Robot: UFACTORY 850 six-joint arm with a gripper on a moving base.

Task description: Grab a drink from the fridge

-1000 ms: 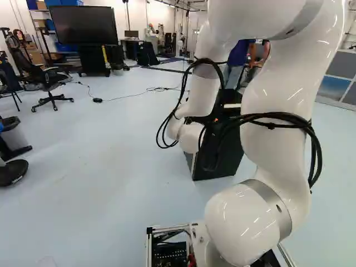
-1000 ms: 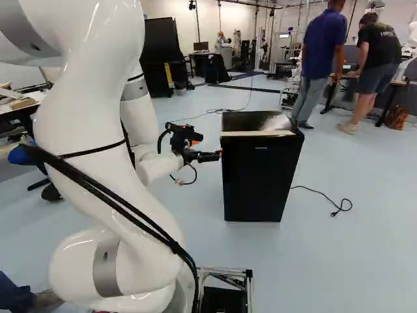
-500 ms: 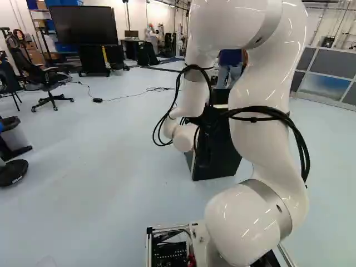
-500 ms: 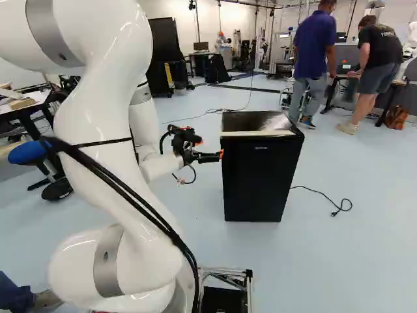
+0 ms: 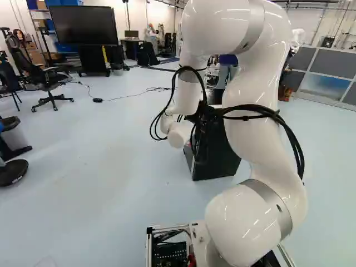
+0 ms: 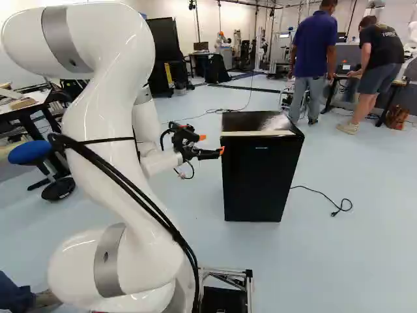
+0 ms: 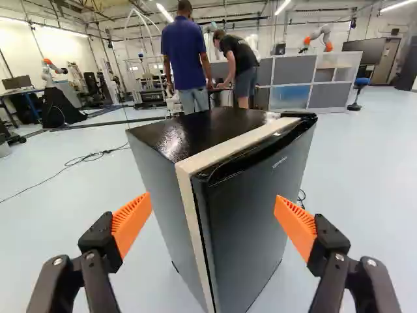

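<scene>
In the right base view my gripper (image 6: 220, 151) is at the near left edge of the small black fridge (image 6: 260, 176), level with its upper part. The wrist view shows the gripper (image 7: 214, 218) open, its orange pads wide apart, with the corner of the fridge (image 7: 244, 215) between and ahead of them. The fridge door is closed, and a pale strip (image 7: 231, 147) runs along its edge beside the dark top. Whether a fingertip touches the fridge I cannot tell. No drink shows.
A black cable (image 6: 326, 199) lies on the floor beside the fridge. Beyond the fridge two people stand by a table. Other robots (image 7: 318, 38) stand farther back. A blue stool (image 6: 31, 153) and an office chair (image 5: 50, 83) stand off to the left.
The arm's upper links have swung leftward in both the left base view and, earlier on, shifted in the right base view; the gripper has moved only slightly by the fridge. The base has not moved.
</scene>
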